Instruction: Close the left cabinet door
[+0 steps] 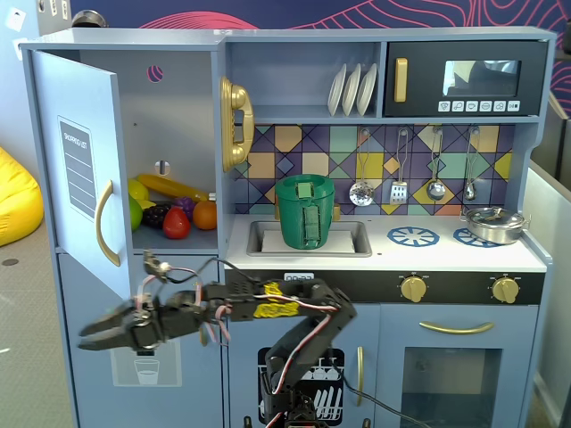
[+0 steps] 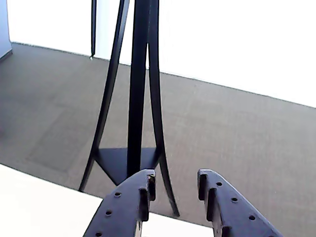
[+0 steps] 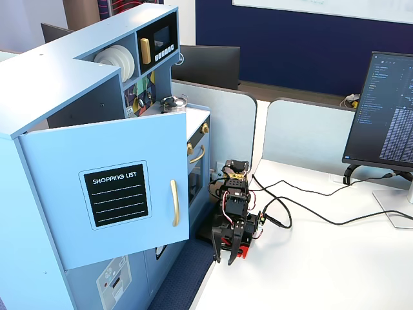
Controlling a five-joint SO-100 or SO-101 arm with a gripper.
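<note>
Two fingers of my gripper (image 1: 89, 336) are standing narrowly apart, holding nothing — open floor lying ahead. Up and to the right, the left cabinet door (image 1: 78, 165) is hanging wide open, its lower edge just above my outstretched, level arm.

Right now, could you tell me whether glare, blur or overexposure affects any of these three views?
Wrist view: the background above the grey carpet is blown out white, and the black two-finger gripper is slightly soft. A fixed view: the light-blue chalkboard door and microwave window read clearly, with mild reflection. Another fixed view: evenly lit, sharp.
</note>
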